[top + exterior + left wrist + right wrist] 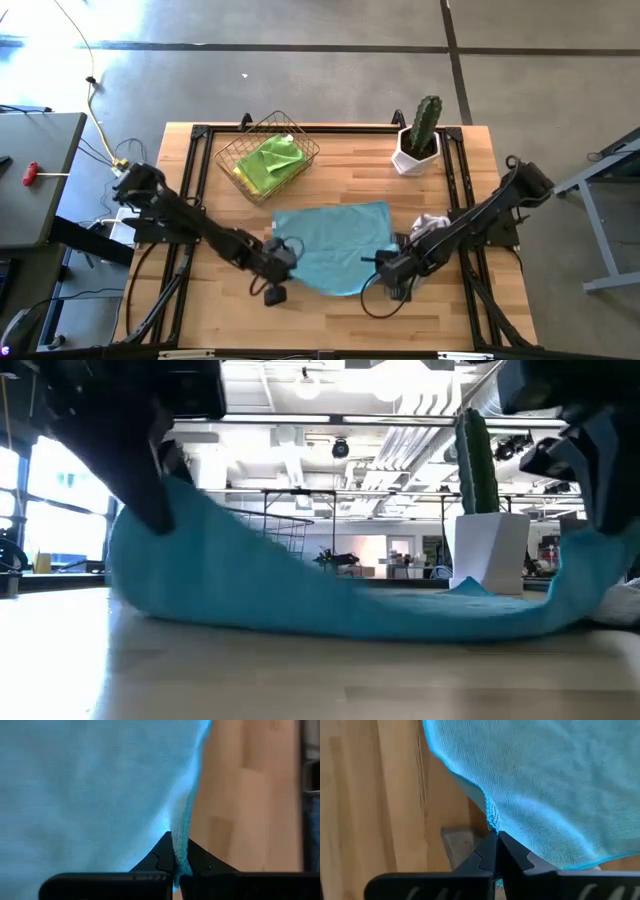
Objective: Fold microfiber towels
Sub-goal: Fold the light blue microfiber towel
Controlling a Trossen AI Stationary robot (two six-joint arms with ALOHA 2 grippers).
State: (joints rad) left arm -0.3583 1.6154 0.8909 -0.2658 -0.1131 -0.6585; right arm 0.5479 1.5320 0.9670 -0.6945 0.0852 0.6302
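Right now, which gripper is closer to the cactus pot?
Right. The right gripper pinches the blue towel below the cactus pot; the left gripper grips the towel's opposite edge, farther away.

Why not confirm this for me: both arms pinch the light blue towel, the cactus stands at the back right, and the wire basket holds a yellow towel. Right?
One detail is wrong. The wire basket holds a lime green towel, not yellow, as the high view shows. Both the left gripper and right gripper do pinch the light blue towel, and the cactus stands back right.
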